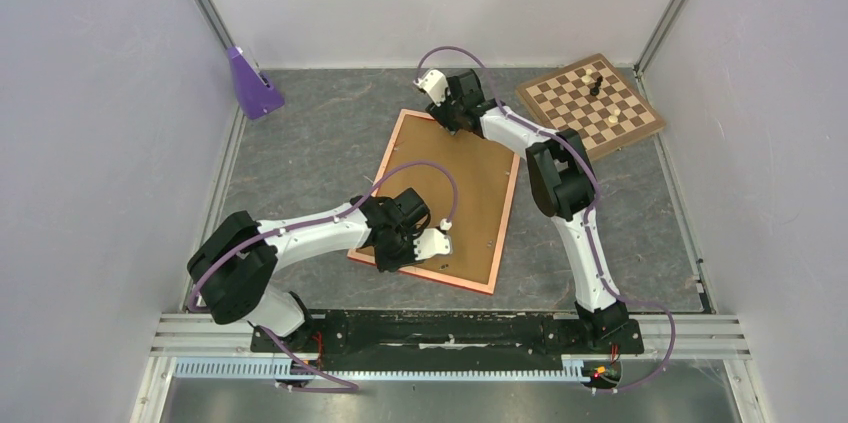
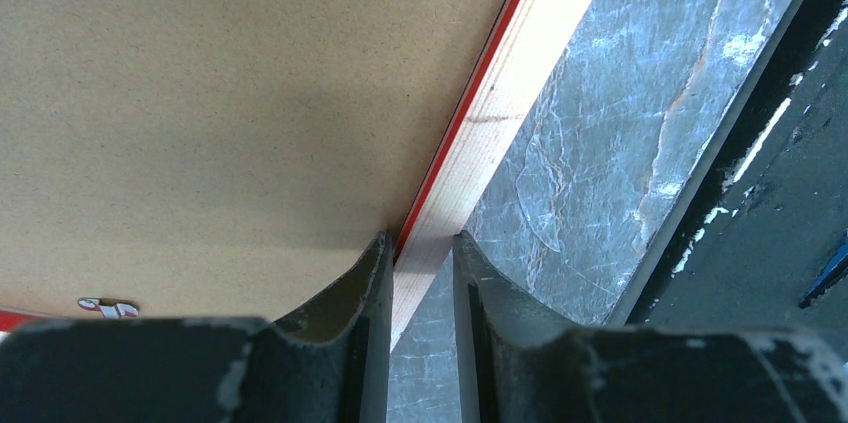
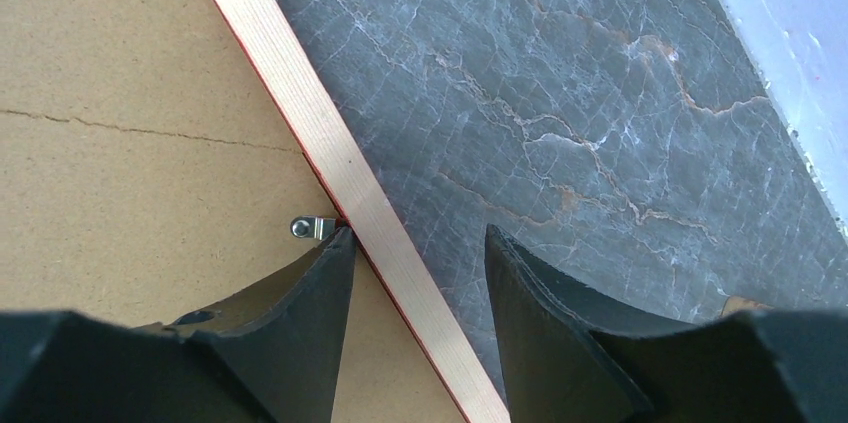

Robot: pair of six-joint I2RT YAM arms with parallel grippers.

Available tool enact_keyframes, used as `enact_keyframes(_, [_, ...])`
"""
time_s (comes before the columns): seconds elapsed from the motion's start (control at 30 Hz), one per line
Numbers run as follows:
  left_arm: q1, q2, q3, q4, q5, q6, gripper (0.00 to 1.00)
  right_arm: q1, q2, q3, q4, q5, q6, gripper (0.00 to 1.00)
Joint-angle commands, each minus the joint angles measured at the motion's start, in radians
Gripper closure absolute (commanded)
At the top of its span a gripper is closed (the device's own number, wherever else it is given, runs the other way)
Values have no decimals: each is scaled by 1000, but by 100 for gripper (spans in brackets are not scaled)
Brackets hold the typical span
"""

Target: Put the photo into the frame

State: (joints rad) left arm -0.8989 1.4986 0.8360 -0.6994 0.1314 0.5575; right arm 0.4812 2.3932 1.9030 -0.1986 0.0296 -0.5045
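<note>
Top external view: thin orange-red rectangular frame (image 1: 508, 215) lies back-up mid grey marbled worktop (image 1: 300, 143), brown backing board (image 1: 450, 193) inside; left tool (image 2: 422, 248) narrowly pinches its near rail, while right tool (image 3: 420, 243) straddles its far rail, wider, outer finger clear.

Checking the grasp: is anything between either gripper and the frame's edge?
Nothing visible. The left gripper and right gripper each straddle an edge of the frame; a small clip sits beside the right one.
</note>
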Motion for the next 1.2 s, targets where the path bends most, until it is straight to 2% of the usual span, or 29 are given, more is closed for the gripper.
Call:
enact_keyframes(0.0, [-20, 58, -66, 35, 48, -50, 98, -4, 52, 27, 64, -26, 58, 45])
enact_keyframes(0.53, [-60, 84, -78, 39, 28, -33, 98, -34, 80, 38, 105, 27, 123, 45])
enact_keyframes(0.7, [-59, 79, -78, 53, 13, -44, 98, -58, -4, -23, 113, -9, 139, 42])
enact_keyframes(1.17, [-37, 92, -8, 68, 46, -91, 97, -99, -391, -312, 98, -92, 103, 34])
